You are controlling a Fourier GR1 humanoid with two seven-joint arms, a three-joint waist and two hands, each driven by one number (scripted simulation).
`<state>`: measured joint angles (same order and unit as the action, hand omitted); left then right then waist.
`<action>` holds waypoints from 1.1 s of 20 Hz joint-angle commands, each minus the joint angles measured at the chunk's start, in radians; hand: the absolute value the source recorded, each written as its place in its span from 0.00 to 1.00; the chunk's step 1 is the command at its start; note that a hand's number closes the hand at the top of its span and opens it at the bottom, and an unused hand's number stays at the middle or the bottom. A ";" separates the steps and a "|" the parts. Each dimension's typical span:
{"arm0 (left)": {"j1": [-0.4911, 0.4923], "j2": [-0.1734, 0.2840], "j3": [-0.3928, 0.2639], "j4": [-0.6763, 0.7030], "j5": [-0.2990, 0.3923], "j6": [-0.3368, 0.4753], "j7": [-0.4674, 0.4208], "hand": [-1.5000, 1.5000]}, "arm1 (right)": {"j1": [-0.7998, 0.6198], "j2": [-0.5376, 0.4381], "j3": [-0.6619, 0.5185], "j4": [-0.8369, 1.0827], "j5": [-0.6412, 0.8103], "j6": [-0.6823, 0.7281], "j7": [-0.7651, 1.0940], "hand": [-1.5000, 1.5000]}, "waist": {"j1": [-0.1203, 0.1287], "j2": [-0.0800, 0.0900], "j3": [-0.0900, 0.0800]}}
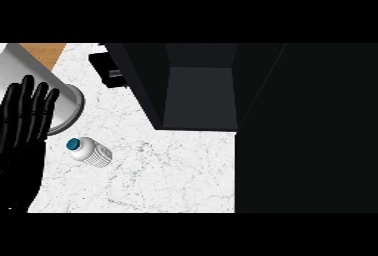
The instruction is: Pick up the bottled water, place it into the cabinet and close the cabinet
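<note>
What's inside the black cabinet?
The open cabinet shows only bare dark walls and floor; its deeper part is too dark to see. The bottled water stands outside on the counter.

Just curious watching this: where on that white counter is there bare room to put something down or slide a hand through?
The widest bare patch of counter lies below the open cabinet, right of the water bottle. A narrower strip runs between the grey round thing and the cabinet's left wall. It is crowded at the left, where the left hand rests open near the bottle.

We note a white marbled counter (pixel 170 170), a grey cylindrical container (pixel 44 85) at upper left, wooden surface (pixel 46 51) behind it.
</note>
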<state>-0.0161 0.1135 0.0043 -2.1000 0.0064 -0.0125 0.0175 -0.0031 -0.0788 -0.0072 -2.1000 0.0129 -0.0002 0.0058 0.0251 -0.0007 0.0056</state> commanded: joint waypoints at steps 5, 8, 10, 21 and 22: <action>0.086 0.111 0.309 0.015 0.287 -0.121 -0.050 0.00 | 0.178 0.032 0.076 -0.154 0.048 0.003 -0.002 0.00 | -0.025 -0.002 -0.006; 0.154 0.062 0.295 0.028 0.468 -0.147 0.066 0.00 | 0.141 0.010 0.164 -0.118 -0.027 0.095 0.060 0.00 | 0.002 -0.006 -0.006; 0.175 0.094 0.355 0.056 0.542 -0.177 0.079 0.00 | 0.183 0.011 0.193 -0.185 -0.038 0.103 0.100 0.00 | -0.015 -0.004 -0.006; 0.245 0.111 0.420 -0.194 0.656 -0.075 0.328 0.00 | 0.199 0.021 0.313 -0.416 0.024 0.062 0.336 0.00 | -0.024 -0.001 -0.005; 0.363 0.053 0.459 -0.175 0.665 -0.204 0.218 0.00 | 0.225 0.038 0.320 -0.414 0.029 0.052 0.287 0.00 | -0.020 -0.002 -0.006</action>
<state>0.2694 0.1939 0.4204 -2.2372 0.6386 -0.1669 0.2338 0.2071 -0.0477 0.2990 -2.4581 0.0396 0.0611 0.2661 0.0043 -0.0027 -0.0001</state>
